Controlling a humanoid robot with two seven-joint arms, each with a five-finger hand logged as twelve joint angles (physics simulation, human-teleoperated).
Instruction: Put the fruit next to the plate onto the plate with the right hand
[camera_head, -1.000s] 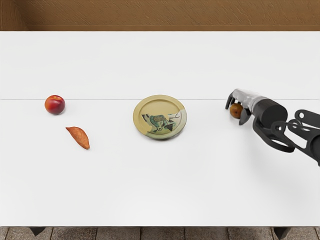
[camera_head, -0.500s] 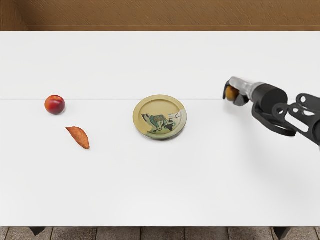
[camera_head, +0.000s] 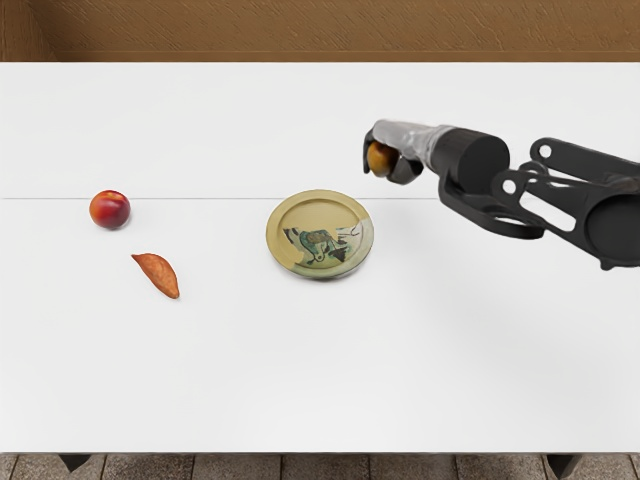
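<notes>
Head view: right hand (camera_head: 388, 155) grasps the orange-brown fruit (camera_head: 378, 158) within curled fingers, raised just right of the plate (camera_head: 285, 228).

The right arm (camera_head: 560, 195) was matte black throughout. A thick, smooth cylinder formed the wrist (camera_head: 470, 160). Behind it ran open, bracket-like links with rounded loops and round pivot holes, ending in a bulky rounded forearm casing (camera_head: 615, 215). The robot hand (camera_head: 398, 150) had a pale grey, slightly glossy back and short dark fingers (camera_head: 405, 172).
</notes>
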